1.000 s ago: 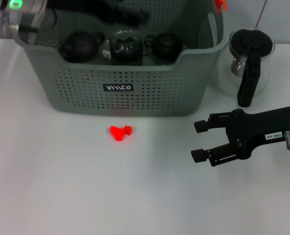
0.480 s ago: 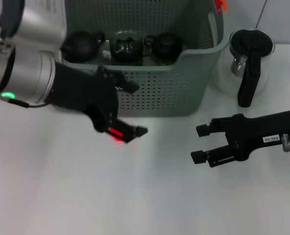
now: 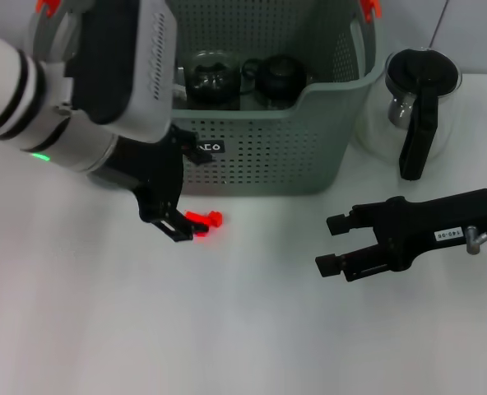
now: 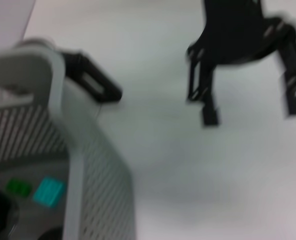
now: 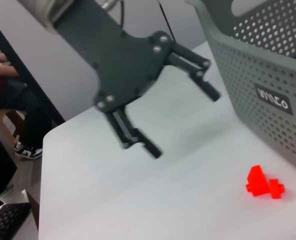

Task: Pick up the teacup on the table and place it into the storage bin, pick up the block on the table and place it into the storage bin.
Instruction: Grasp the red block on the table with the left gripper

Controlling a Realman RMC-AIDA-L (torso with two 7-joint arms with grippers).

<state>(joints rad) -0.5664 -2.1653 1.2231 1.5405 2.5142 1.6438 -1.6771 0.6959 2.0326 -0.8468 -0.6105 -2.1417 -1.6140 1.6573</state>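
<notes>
Left gripper [image 3: 183, 193] open beside red block [image 3: 202, 222], before storage bin [image 3: 268, 148].

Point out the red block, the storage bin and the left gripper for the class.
red block [image 3: 202, 221], head view, its main body
storage bin [image 3: 264, 152], head view, perforated front wall
left gripper [image 5: 180, 107], right wrist view, gap between open fingers

table [image 3: 104, 329]: white | on it: storage bin [image 3: 268, 156]; red block [image 3: 204, 221]; glass pitcher [image 3: 416, 107]

A glass pitcher [image 3: 416, 103] with a black handle stands on the white desk [image 3: 243, 329]. Two dark teapots [image 3: 278, 78] sit side by side.
</notes>
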